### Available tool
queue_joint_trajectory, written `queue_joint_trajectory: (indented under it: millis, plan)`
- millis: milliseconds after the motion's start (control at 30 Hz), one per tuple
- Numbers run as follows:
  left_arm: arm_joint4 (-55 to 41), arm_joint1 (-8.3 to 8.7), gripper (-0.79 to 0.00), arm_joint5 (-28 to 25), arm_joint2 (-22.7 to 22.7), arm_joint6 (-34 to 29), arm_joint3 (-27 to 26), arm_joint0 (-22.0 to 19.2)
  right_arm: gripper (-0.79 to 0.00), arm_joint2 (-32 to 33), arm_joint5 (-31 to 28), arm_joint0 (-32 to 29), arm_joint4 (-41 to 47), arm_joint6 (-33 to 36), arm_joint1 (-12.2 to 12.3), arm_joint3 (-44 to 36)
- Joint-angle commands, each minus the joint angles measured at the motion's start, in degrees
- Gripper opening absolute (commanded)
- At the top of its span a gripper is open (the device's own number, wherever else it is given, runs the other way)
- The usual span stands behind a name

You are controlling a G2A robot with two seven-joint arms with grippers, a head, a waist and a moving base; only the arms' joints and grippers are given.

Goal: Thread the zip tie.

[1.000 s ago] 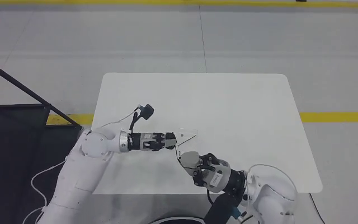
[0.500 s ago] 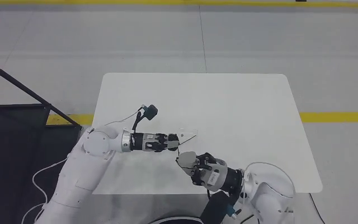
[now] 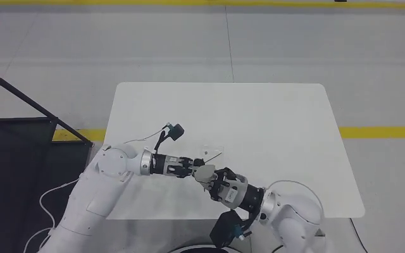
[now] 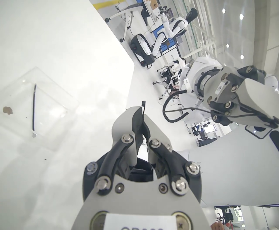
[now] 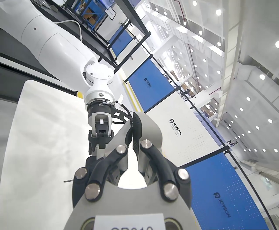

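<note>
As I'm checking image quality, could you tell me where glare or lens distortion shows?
Left wrist view: the table glares white and its edge bows, the clear tray barely stands out; right wrist view: ceiling lamps flare, rails curve; top view: even light, no glare.

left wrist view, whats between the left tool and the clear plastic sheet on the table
Only bare white table lies between the left tool and the clear plastic sheet; the left wrist view shows that stretch.
</note>
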Motion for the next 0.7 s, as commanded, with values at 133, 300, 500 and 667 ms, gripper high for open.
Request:
queue_joint_trajectory:
  millis: [133,300,500,667]
  plan:
    - [-0.48,0.81,-0.785,-0.09,1.13,0.09,-0.22,-0.35,-0.785,-0.27,1.46,0.29,-0.08,-1.34,0.68,0.62]
    - [-0.57,1.2,-0.785,-0.47,1.52,0.46,-0.13,-0.49,-0.785,-0.54,1.73,0.46,-0.07,-1.43,1.2,0.74]
    - [-0.57,1.2,-0.785,-0.47,1.52,0.46,-0.13,-0.49,-0.785,-0.97,2.0,0.87,0.17,-0.72,1.74,1.05]
    - [-0.57,1.2,-0.785,-0.47,1.52,0.46,-0.13,-0.49,-0.785,-1.4,2.24,1.39,0.77,-0.03,2.11,1.46]
